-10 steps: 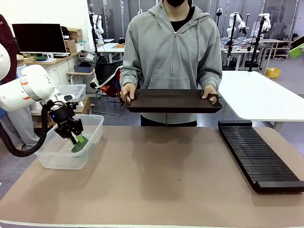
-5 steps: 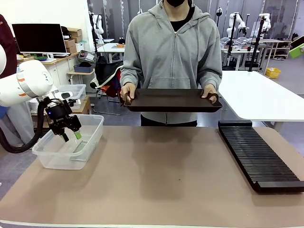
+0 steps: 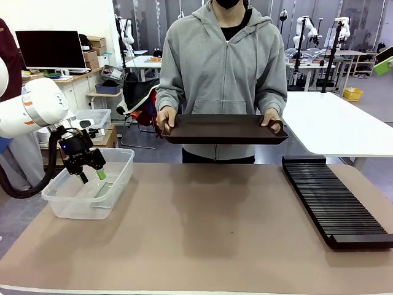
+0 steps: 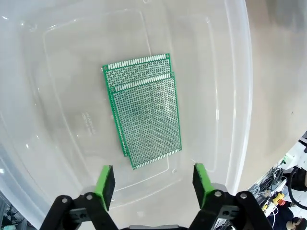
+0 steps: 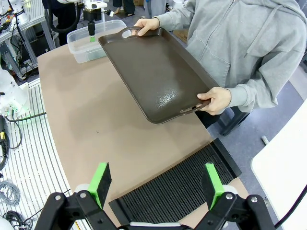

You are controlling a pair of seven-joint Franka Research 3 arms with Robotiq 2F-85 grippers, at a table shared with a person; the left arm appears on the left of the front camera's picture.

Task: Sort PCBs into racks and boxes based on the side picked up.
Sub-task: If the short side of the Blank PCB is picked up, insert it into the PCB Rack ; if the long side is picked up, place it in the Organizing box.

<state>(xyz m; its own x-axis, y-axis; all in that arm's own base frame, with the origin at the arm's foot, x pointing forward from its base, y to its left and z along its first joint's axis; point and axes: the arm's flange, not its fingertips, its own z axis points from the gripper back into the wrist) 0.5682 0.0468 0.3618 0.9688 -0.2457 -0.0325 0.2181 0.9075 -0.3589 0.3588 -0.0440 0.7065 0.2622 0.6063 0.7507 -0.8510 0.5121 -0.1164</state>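
Below left pincer (image 4: 153, 184): two PCBs (image 4: 144, 112) overlapping flat in the clear tub (image 4: 230, 72) (nothing gripped).
Left pincer: fingers apart.
Right pincer (image 5: 157, 184): fingers apart above the rack (image 5: 177, 196).

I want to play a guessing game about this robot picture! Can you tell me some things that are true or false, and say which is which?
1. Two green boards lie in the clear tub. True.
2. The left claw is squeezing a board. False: it is open and empty above the tub.
3. The person holds a dark brown tray with both hands. True.
4. The black rack is full of boards. False: its slots look empty.
5. The right claw is open above the rack. True.
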